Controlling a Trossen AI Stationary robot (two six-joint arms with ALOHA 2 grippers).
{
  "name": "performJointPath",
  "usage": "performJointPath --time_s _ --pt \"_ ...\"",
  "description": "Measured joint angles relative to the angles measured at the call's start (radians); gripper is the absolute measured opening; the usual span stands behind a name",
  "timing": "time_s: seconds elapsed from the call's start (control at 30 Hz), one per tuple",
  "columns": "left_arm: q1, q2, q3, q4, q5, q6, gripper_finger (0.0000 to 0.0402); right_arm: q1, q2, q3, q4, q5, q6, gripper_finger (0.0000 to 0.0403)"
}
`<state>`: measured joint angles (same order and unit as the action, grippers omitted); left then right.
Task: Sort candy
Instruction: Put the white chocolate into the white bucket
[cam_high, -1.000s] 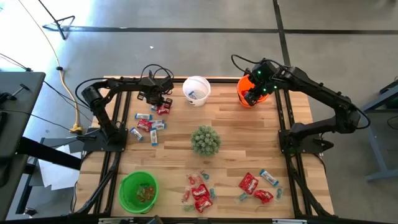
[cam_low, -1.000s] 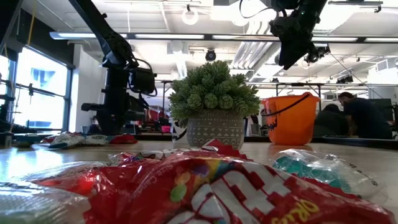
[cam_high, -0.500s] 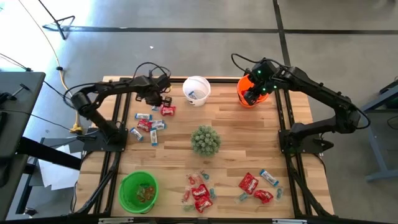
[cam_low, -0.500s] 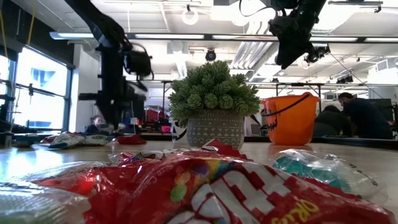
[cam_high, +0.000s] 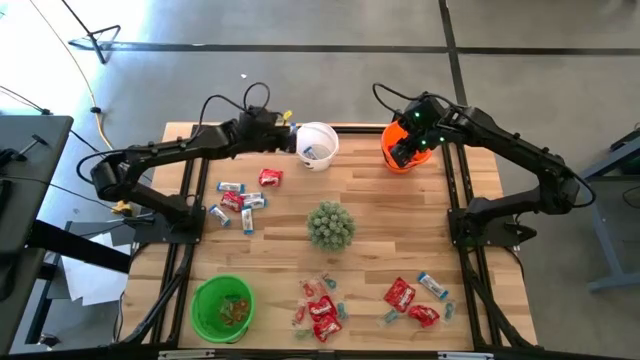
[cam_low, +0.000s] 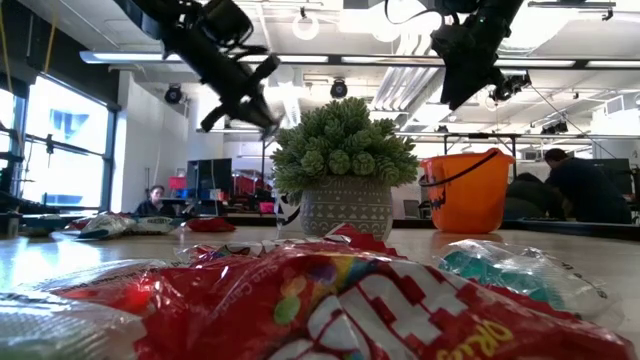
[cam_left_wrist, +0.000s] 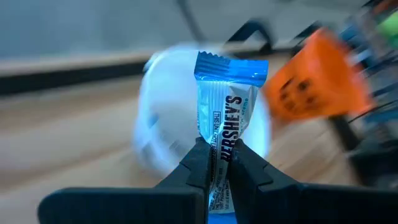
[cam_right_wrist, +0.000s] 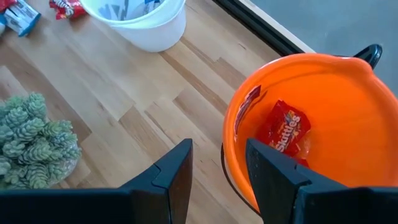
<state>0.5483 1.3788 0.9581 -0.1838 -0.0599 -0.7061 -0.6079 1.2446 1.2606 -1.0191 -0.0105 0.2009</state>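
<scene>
My left gripper (cam_high: 286, 127) hangs just left of the white bucket (cam_high: 316, 146), shut on a light blue-and-white candy (cam_left_wrist: 227, 106). The white bucket (cam_left_wrist: 186, 112) shows blurred behind the candy in the left wrist view. My right gripper (cam_right_wrist: 217, 167) hovers open over the near-left rim of the orange bucket (cam_right_wrist: 311, 124), with nothing between its fingers. A red packet (cam_right_wrist: 283, 132) lies inside that bucket. More candy lies on the table at the left (cam_high: 240, 197), and a red packet (cam_high: 270, 177) lies beside it. My left gripper pinches the candy's wrapper between its two fingers (cam_left_wrist: 198, 163) at the wrapper's lower half (cam_left_wrist: 221, 144). The fingers slant down from the table's left, and the wrapper runs along them. Its crimped free end (cam_left_wrist: 231, 63) sticks out past the fingertips. The candy is lifted clear of the table.
A spiky green plant in a pot (cam_high: 330, 225) stands mid-table. A green bucket (cam_high: 223, 307) sits at the near left. Two heaps of candy (cam_high: 320, 305) (cam_high: 415, 297) lie along the near edge. People sit in the room beyond the table (cam_low: 575, 185).
My left gripper has risen from the candy heap at the far left and swung toward the white bucket. It has tipped from pointing down to a shallower slant, carrying a blue-and-white candy clear of the table. The red packet stayed on the wood.
</scene>
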Motion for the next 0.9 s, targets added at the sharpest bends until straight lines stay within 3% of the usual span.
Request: performJointPath --time_s 0.13,0.47,0.9 --pt "0.003 0.022 0.002 0.142 0.0 0.001 0.0021 0.0 0.0 0.0 0.0 0.0 0.002 0.0144" --pt "0.028 0.158 0.0 0.206 0.041 0.013 0.0024 0.0 0.0 0.0 0.0 0.0 0.001 0.0144" --pt "0.028 0.227 0.115 0.226 0.086 0.178 0.0097 0.0 0.0 0.0 -0.01 -0.001 0.0 0.0144"
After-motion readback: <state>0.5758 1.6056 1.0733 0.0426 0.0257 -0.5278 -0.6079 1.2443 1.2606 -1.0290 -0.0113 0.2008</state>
